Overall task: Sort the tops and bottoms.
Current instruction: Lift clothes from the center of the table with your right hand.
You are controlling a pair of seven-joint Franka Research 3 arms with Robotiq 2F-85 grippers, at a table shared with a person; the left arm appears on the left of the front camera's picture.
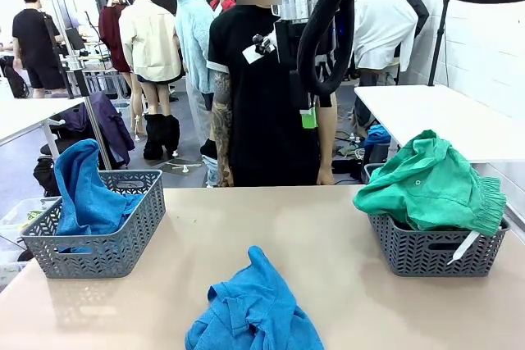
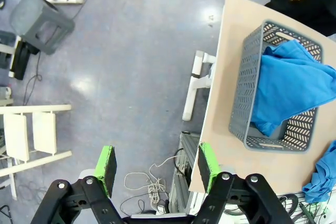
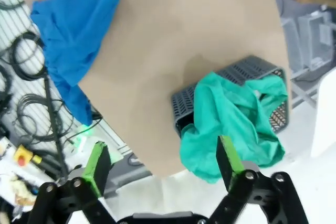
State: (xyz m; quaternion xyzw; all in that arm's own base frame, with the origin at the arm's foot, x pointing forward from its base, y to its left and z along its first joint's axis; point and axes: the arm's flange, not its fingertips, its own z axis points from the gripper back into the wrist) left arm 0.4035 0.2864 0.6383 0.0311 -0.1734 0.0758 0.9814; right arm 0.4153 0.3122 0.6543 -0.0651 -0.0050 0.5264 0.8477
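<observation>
Hovering high up, our left gripper (image 2: 155,155) and right gripper (image 3: 161,149) both stand spread wide, holding nothing. 1 blue garment (image 1: 82,190) lies in the left basket (image 1: 123,245), the sea-green garment (image 1: 431,182) is heaped over the right basket (image 1: 426,253), and 1 loose blue garment (image 1: 254,311) sits crumpled at the near middle edge. That looks like our next pick: we should drop straight onto its bunched top and pinch a thick fold

**Robotics lab, plain as a workshop**

A pale desk (image 1: 328,235) carries grey plastic baskets (image 1: 123,243). Around it are a hard grey floor (image 2: 121,51), loose cables (image 2: 152,184), white work tables (image 1: 443,112) and a white brick wall (image 1: 484,47) — bare, practical fittings. A person in black (image 1: 262,104) stands at the far side.
</observation>
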